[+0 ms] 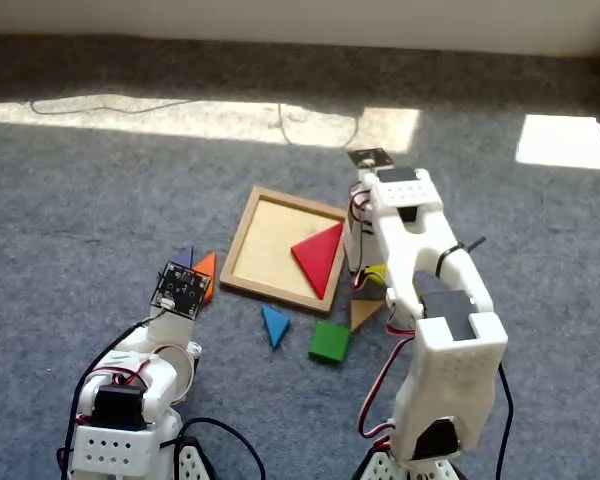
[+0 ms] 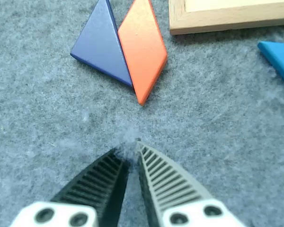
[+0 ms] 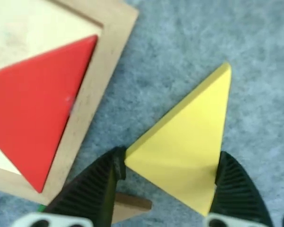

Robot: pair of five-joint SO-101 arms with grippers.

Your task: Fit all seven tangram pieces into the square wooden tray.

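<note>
High view: square wooden tray (image 1: 242, 245) lies on the grey carpet (image 1: 100, 220), mid-scene. One piece is in it, the red triangle (image 1: 320, 258), against the tray's side nearest the right arm (image 1: 430, 300). Six pieces are outside. The navy triangle (image 1: 184, 257) and orange parallelogram (image 1: 206, 272) sit together just off the left side of the tray, by the left arm (image 1: 140, 385). The blue triangle (image 1: 274, 324) and green square (image 1: 329, 341) are on the carpet near the tray edge facing the arms. The brown triangle (image 1: 364, 312) and a bit of the yellow triangle (image 1: 376, 272) sit under the right arm.

Left wrist view: left gripper (image 2: 128, 147) has its jaws together and holds nothing. It hovers low over bare carpet, near the orange parallelogram and navy triangle, which touch along one edge. A tray corner and the blue triangle's tip show at the frame edges.

Right wrist view: right gripper (image 3: 171, 156) is clamped on the yellow triangle, one jaw on each side. The triangle is just beside the tray rim, outside it, with the brown triangle partly beneath. Cannot tell if the yellow is off the carpet.

Step, as judged: placing piece two, the yellow. Next move calls for carrying it over the rim, turning it so its long edge meets the red triangle's, then releasing it flat. Risk: a corner catching the rim.
</note>
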